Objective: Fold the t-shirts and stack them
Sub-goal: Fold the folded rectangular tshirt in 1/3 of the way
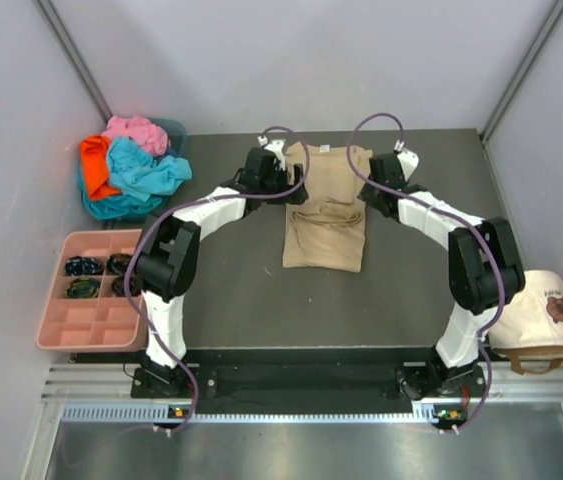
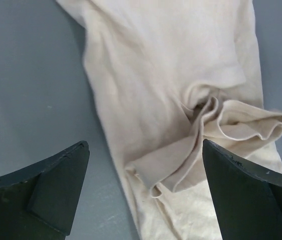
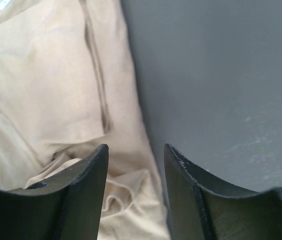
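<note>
A tan t-shirt (image 1: 325, 228) lies on the dark table, folded into a narrow strip with a rumpled fold across its middle. My left gripper (image 1: 298, 189) hovers over its left edge, jaws wide open, nothing held. In the left wrist view the shirt (image 2: 171, 85) shows a loose sleeve fold between the fingers (image 2: 55, 185) of the gripper (image 2: 146, 150). My right gripper (image 1: 368, 194) is at the shirt's right edge, open. In the right wrist view the gripper (image 3: 135, 150) straddles the shirt's (image 3: 45, 85) edge without clamping it. Turquoise, orange and pink t-shirts (image 1: 133, 166) lie piled at the back left.
A pink compartment tray (image 1: 89, 322) holding small dark items sits at the left front. A cream bag (image 1: 539, 314) with a brown emblem rests at the table's right edge. Grey walls close in the table on the back and sides.
</note>
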